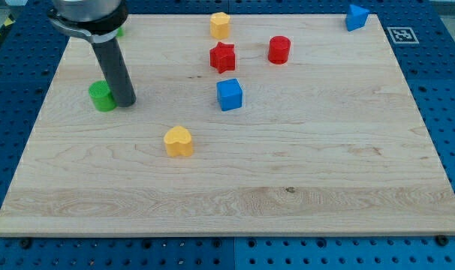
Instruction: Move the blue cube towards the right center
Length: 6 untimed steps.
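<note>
Resting on the wooden board (235,187), the rod's tip (125,103) stands at the view's left, upper half. It is a bare dark rod with nothing to open or close, and it holds nothing. It stands just beside a green block (100,97), on that block's right, so near that contact cannot be ruled out.

Only one camera view is given. In it the blue cube (230,94) lies near the board's middle, slightly toward the view's top. It is well apart from the tip, off to the tip's right and at about the same height in the view. Bare wood lies between them.

Just above the cube sits a red star (222,57), and a red cylinder (279,49) lies up and to the right of it. A yellow block (220,25) is near the top edge, a yellow heart (179,141) lies below and left of the cube, and a blue block (355,16) sits in the top right corner.

Risks, as a judgement: a push landing off the cube's centre would likely spin it or let it slip aside. Should the cube veer upward, it could knock the star or cylinder. Leaving its place carelessly, the tip might also drag the green block along. Right of the cube the path looks clear of blocks.
</note>
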Each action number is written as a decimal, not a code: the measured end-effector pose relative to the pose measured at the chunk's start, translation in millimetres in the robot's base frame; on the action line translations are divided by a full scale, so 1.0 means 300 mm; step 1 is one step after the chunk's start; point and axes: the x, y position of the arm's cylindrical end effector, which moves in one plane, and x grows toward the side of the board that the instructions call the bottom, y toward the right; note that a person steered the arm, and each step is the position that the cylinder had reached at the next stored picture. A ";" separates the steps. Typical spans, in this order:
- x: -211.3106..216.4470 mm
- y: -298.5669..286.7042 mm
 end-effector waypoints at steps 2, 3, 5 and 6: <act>-0.005 -0.022; -0.005 0.010; -0.005 0.304; -0.005 0.449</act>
